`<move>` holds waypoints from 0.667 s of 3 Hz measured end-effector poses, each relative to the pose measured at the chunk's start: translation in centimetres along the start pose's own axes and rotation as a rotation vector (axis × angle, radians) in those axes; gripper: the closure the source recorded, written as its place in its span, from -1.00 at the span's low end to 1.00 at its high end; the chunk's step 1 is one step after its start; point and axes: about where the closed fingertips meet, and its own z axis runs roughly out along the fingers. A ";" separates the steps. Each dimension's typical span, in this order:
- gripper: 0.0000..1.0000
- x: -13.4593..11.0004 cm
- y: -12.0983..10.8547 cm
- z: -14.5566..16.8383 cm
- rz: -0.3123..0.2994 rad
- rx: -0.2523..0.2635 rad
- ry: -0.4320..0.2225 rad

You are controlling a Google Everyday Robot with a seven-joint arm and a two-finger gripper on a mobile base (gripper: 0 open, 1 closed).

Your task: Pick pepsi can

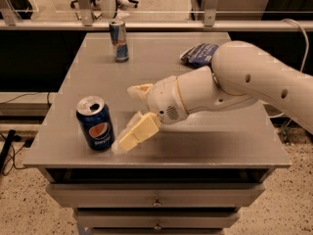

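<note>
The pepsi can stands upright near the front left of the grey table; it is dark blue with a round red-white-blue logo and a silver top. My gripper reaches in from the right on a white arm and sits just right of the can. Its two cream fingers are spread open and empty. The near finger ends just beside the can's lower right side; the far finger is behind and to the right of the can.
A taller, slim silver-blue can with red marks stands at the back left of the table. A crumpled blue bag lies at the back right, partly behind my arm. Drawers are below the tabletop.
</note>
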 end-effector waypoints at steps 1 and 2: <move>-1.00 -0.4 0.7 2.0 0.009 -0.026 -0.077; -1.00 -0.6 1.6 3.7 0.023 -0.050 -0.147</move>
